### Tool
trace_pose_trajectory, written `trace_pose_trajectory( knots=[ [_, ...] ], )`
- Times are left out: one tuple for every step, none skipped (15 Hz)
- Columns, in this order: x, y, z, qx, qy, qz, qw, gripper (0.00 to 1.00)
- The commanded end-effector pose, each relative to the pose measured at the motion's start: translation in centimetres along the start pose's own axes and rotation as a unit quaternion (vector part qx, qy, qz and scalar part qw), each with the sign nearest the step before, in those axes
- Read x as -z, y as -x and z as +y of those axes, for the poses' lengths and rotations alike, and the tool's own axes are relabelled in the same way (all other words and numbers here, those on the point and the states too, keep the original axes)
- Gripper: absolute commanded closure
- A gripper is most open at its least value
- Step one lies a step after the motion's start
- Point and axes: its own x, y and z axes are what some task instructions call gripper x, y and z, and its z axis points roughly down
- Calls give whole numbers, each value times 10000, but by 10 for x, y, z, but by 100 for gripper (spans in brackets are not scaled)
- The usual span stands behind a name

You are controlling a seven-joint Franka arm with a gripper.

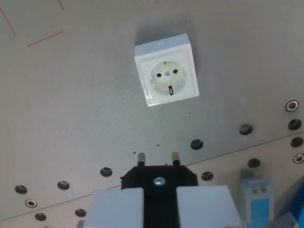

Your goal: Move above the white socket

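The gripper (160, 202) sits at the bottom of the wrist view, its two pale fingers (116, 206) clamped on a black plug (159, 178) whose two metal pins (141, 158) point up the picture, toward the target. The white socket (166, 71) lies on the grey metal plate (71, 118), in the upper middle of the view and well clear of the plate's drilled edge. It is slightly rotated, so its two contact holes run on a slant, not level with the pins.

The pins are well apart from the socket and a little toward the wrist view's left of its centre. The first risk, as I judge it, is lateral error: travel straight up the picture would end over the recess, but a little left of its centre. The second is rotation: if the wrist does not turn to match the slanted holes, the pins will be crossed against them, and any later insertion would jam on the socket face.

Height cannot be read from this single view, so a low approach could drag the pins across the plate or strike the raised socket frame. A blue device (256, 199) stands at the lower right, near the row of bolt holes (196, 144) along the plate's edge; a sweep that way could clip it.
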Motion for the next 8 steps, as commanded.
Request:
trace_pose_trajectory(
  knots=[
    [0, 0, 0, -3, 0, -1, 10000, 100],
    [0, 0, 0, -4, -1, 0, 10000, 100],
    [0, 0, 0, -3, 0, 2, 10000, 100],
    [0, 0, 0, 0, 0, 3, 10000, 100],
    [0, 0, 0, 4, 1, 4, 10000, 100],
    [0, 0, 0, 10, 2, 5, 10000, 100],
    [-1, 0, 0, 18, 1, 8, 10000, 100],
    [-1, 0, 0, 26, 2, 10, 10000, 100]
  ],
)
